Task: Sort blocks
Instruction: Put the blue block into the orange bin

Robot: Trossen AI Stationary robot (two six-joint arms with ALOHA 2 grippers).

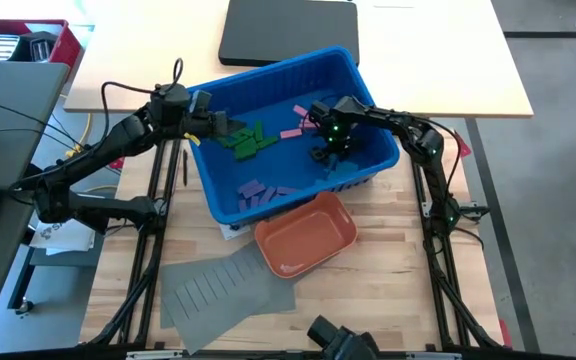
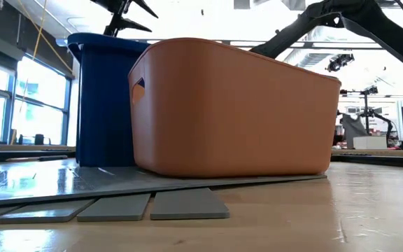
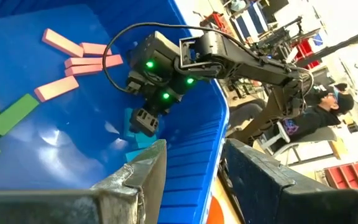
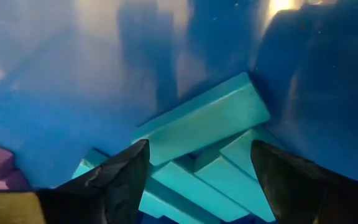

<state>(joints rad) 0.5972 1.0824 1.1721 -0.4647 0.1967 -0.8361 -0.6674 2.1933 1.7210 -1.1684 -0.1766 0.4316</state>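
The right pincer [image 4: 197, 180] is seen spread wide and empty just above a heap of teal blocks [image 4: 210, 127] in the right corner of the blue bin [image 1: 363, 75]. The left pincer [image 3: 194, 177] is held partly open, empty, over the bin's left side near green blocks [image 1: 246, 142]. Pink blocks [image 3: 73, 53] are shown clearly by the left wrist view. From the low view, the orange tray [image 2: 236, 105] and grey divider sheet [image 2: 117, 203] on the surface are seen.
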